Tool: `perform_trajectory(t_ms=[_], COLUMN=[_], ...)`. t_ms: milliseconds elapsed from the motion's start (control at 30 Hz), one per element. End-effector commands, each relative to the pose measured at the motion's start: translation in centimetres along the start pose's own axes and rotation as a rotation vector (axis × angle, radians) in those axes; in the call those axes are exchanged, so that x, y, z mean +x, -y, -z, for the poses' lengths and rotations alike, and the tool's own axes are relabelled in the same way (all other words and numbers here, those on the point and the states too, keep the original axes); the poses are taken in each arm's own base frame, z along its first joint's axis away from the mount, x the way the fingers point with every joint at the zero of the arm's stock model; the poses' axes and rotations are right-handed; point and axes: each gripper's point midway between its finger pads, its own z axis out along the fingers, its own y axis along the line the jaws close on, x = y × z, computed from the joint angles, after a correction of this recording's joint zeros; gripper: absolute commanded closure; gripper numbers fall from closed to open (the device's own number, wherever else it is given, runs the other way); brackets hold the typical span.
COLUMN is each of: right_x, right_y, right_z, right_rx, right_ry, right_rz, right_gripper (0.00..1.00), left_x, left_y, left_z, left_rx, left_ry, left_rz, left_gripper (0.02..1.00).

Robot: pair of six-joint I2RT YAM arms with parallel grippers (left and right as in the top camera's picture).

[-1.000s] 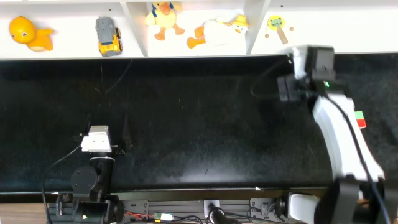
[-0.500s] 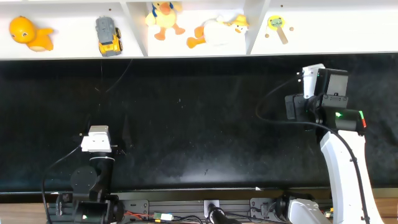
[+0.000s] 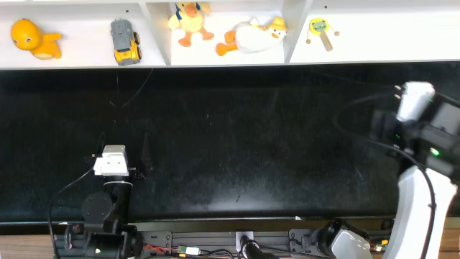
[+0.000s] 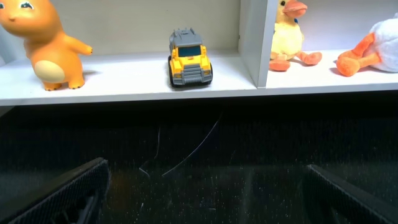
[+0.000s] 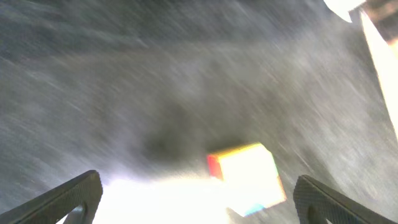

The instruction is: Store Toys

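Shelf (image 3: 215,59) at surface's (image 3: 230,144) far edge: five toys (image 3: 126,39) (two plush ducks (image 3: 190,20)); one cube (image 5: 247,174) on surface; left pincer (image 4: 205,186), right pincer (image 5: 196,183) both open.

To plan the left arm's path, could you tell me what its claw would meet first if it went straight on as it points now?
Probably the front edge of the white shelf, just below the yellow toy truck; the black mat before it looks free, though depth is unclear.

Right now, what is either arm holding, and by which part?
Nothing: both sets of jaws stand open and empty; the multicoloured cube lies ungripped beneath the right set.
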Motion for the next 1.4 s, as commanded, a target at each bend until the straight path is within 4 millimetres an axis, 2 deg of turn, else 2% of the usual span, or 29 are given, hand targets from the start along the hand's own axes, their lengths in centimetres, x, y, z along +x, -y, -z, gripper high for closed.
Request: perform_trajectory(t_ms=[33,133,233,333,400,433,567,700,933,1033,1233,1333,1400], right_x=[3.5,5.6,6.6,7.8,8.8,9.0,8.6,8.0,7.7,6.7,5.8,5.9,6.1], right_y=[2.2,2.2,2.8,3.6,4.4,4.8,6.3,6.9,6.4,5.6,5.8,5.5,5.5], right_z=[0.7,1.2,1.1,-0.2,-1.7,-2.4,-4.4,-5.5,-7.4,-8.1,-8.8,-9.2,-9.3], right_rx=[-0.017,-0.082,-0.109,-0.125,-0.121,-0.113,-0.076,-0.08,-0.144,-0.2,-0.197,-0.212,-0.216], right_ry=[-0.078,-0.122,-0.133,-0.181,-0.234,-0.246,-0.24,-0.234,-0.214,-0.153,-0.111,-0.112,-0.118], right_rz=[0.056,0.048,0.046,0.1,0.117,0.118,0.126,0.125,0.11,0.086,0.07,0.066,0.064], right_gripper=[0.112,0.148,0.148,0.141,0.062,0.053,0.034,0.025,0.023,0.018,0.005,0.023,0.069], left_x=[0.0,0.0,0.0,0.0,0.0,0.0,0.0,0.0,0.0,0.0,0.0,0.0,0.0], left_y=[0.3,0.3,0.3,0.3,0.3,0.3,0.3,0.3,0.3,0.3,0.3,0.3,0.3], left_z=[0.0,0.0,0.0,0.0,0.0,0.0,0.0,0.0,0.0,0.0,0.0,0.0,0.0], left_rx=[0.014,0.014,0.014,0.014,0.014,0.014,0.014,0.014,0.014,0.014,0.014,0.014,0.014], left_ry=[0.006,0.006,0.006,0.006,0.006,0.006,0.006,0.006,0.006,0.006,0.006,0.006,0.006], left_rz=[-0.023,-0.023,-0.023,-0.023,-0.023,-0.023,-0.023,-0.023,-0.023,-0.023,-0.023,-0.023,-0.023], left_gripper=[0.02,0.02,0.02,0.02,0.02,0.02,0.02,0.023,0.02,0.02,0.02,0.02,0.02])
